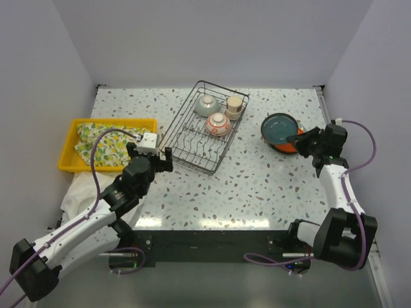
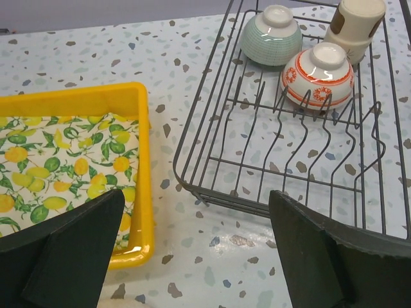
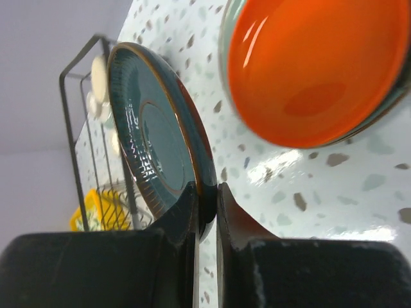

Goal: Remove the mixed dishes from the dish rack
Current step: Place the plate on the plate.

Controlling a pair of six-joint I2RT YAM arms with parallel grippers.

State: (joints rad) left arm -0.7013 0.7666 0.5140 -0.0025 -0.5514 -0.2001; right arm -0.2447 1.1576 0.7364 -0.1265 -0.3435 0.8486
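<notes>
The black wire dish rack (image 1: 178, 115) stands at the table's middle back. It holds a celadon bowl (image 1: 207, 104), a red-patterned white bowl (image 1: 218, 124) and a beige cup (image 1: 235, 106), all upside down. My right gripper (image 1: 300, 136) is shut on the rim of a dark teal plate (image 1: 279, 127) and holds it just above an orange-red plate (image 1: 293, 147) on the table. The right wrist view shows the rim pinched between the fingers (image 3: 207, 199), with the orange-red plate (image 3: 314, 64) beyond. My left gripper (image 2: 196, 250) is open and empty, between the rack's near corner (image 2: 218, 199) and the tray.
A yellow plastic tray (image 1: 67, 163) with a lemon-patterned cloth (image 1: 103, 142) sits at the left. A white cloth (image 1: 80, 189) lies under the left arm. White walls close in the table on three sides.
</notes>
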